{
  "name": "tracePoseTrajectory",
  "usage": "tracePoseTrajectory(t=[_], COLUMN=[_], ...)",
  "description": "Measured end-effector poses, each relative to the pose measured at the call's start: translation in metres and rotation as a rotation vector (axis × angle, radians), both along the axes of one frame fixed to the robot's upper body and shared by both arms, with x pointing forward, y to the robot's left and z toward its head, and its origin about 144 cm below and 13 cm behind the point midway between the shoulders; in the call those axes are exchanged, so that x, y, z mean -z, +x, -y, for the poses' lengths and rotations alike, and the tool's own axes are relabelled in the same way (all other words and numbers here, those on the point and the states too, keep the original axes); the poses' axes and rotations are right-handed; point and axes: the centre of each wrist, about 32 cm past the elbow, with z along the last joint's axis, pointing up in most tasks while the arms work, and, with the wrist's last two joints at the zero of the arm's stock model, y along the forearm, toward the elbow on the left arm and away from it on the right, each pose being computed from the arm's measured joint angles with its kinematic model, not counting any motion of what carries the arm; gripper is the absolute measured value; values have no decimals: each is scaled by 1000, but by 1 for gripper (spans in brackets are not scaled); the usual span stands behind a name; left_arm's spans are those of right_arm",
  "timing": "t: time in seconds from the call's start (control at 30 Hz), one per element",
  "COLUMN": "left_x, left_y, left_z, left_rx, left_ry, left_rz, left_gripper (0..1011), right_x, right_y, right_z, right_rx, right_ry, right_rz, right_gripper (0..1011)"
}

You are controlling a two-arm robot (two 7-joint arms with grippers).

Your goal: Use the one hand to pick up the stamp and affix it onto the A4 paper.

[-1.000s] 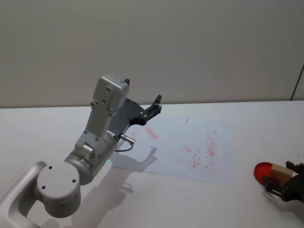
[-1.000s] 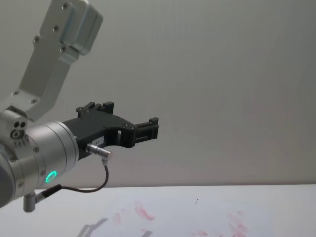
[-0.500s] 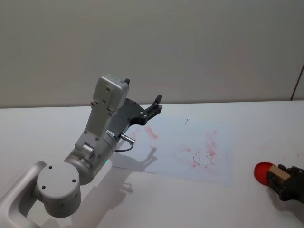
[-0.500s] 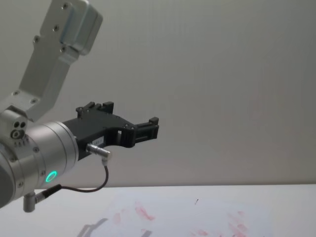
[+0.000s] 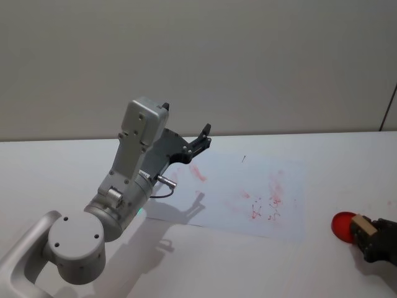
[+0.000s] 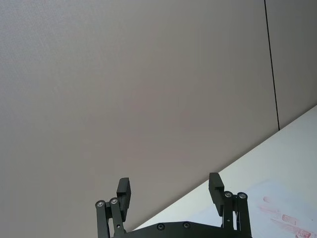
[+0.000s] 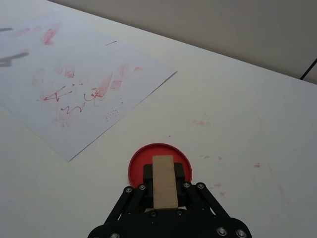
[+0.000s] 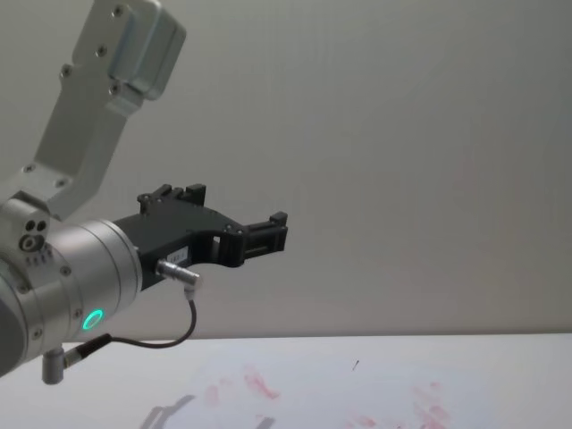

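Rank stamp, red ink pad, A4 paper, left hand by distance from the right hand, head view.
1. stamp, gripped in the right hand
2. red ink pad, under the stamp
3. A4 paper, to the left
4. left hand, raised, far left

Soft, even overhead light keeps the white table [image 5: 56, 161] bright, while the left arm [image 5: 133, 161] casts a faint grey shadow [image 5: 186, 210] across the paper's [image 5: 248, 174] near corner.

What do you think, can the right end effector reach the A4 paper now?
Probably yes: holding the stamp at the red ink pad, the right end effector has bare table before the A4 paper; the left end effector is raised.
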Motion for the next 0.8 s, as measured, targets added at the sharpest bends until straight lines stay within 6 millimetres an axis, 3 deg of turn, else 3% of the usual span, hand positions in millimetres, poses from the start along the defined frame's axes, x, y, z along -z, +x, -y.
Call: tracePoseTrajectory(t=[0.43, 0.8], left_x=[0, 0], left_y=[0, 0], left_z=[0, 0], left_rx=[0, 0], left_ry=[0, 0], left_rz=[0, 0], left_gripper=[1001, 1001], right_x=[-17, -31], right_y=[8, 25], right_z=[-9, -41], right_rx=[-48, -139], right_ry=[93, 235], right_rz=[86, 141], right_gripper=[219, 219])
